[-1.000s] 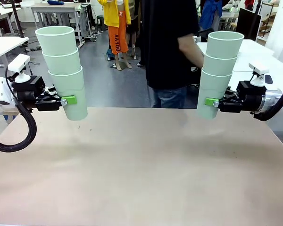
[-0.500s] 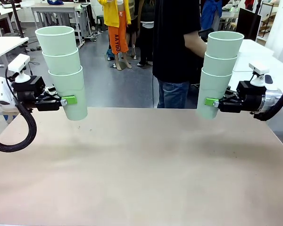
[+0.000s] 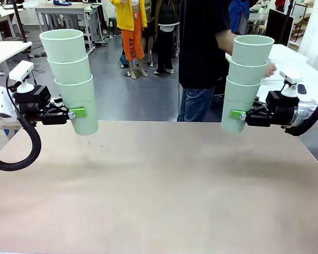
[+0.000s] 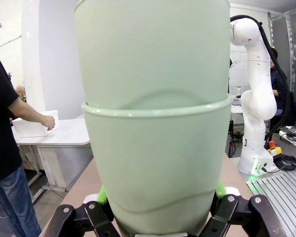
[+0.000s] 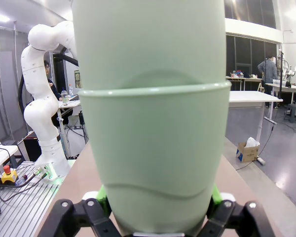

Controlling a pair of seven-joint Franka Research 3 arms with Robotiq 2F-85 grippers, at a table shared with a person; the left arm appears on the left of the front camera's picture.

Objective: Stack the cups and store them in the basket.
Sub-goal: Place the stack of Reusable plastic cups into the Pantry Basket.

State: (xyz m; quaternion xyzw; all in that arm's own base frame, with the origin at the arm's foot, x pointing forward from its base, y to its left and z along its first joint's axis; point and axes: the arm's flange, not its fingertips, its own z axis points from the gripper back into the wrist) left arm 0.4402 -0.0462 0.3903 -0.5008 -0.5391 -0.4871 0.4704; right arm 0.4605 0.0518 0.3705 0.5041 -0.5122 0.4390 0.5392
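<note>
Over a beige table (image 3: 159, 190), the left gripper (image 3: 80, 112) pinches the left stack (image 3: 73, 79) of three cups, the right gripper (image 3: 234, 115) the right stack (image 3: 247, 74).

The left stack of cups (image 4: 153, 163) runs off the top of the left wrist view and hides most of the green pads (image 4: 102, 194) (little bits peek out). The right stack (image 5: 153, 163) does the same in its view, and in the front view the person's arm (image 3: 226, 41) is partly behind it.
</note>
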